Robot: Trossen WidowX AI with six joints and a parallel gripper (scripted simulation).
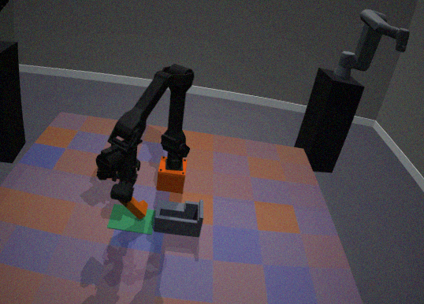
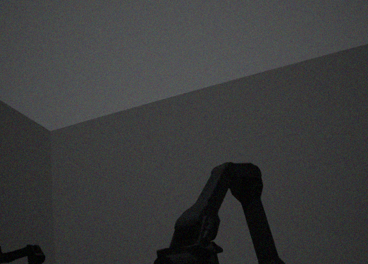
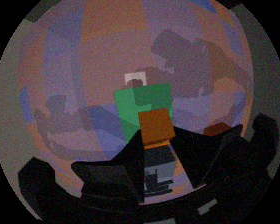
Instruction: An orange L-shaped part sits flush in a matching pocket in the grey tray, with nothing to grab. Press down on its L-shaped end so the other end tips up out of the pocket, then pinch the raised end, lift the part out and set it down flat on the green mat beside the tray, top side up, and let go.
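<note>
The orange L-shaped part (image 1: 136,210) (image 3: 156,126) is tilted, with its upper end in my gripper (image 1: 124,199) (image 3: 153,129) and its L-shaped end pointing down to the right. The gripper is shut on the part. Both are over the green mat (image 1: 118,223) (image 3: 125,106). The part's low end is close to the mat; whether it touches cannot be told. The grey tray (image 1: 177,226) stands just right of the mat in the top view, its pocket empty. The exterior view shows only upper arm links; the gripper and part are out of its view.
The arm's orange base block (image 1: 171,181) (image 3: 217,129) stands behind the tray. A raised wall (image 1: 201,210) is at the tray's right end. A black pedestal (image 1: 330,120) with a grey arm (image 1: 366,45) stands beyond the tiled surface at the right; another dark pedestal (image 1: 9,104) is at the left.
</note>
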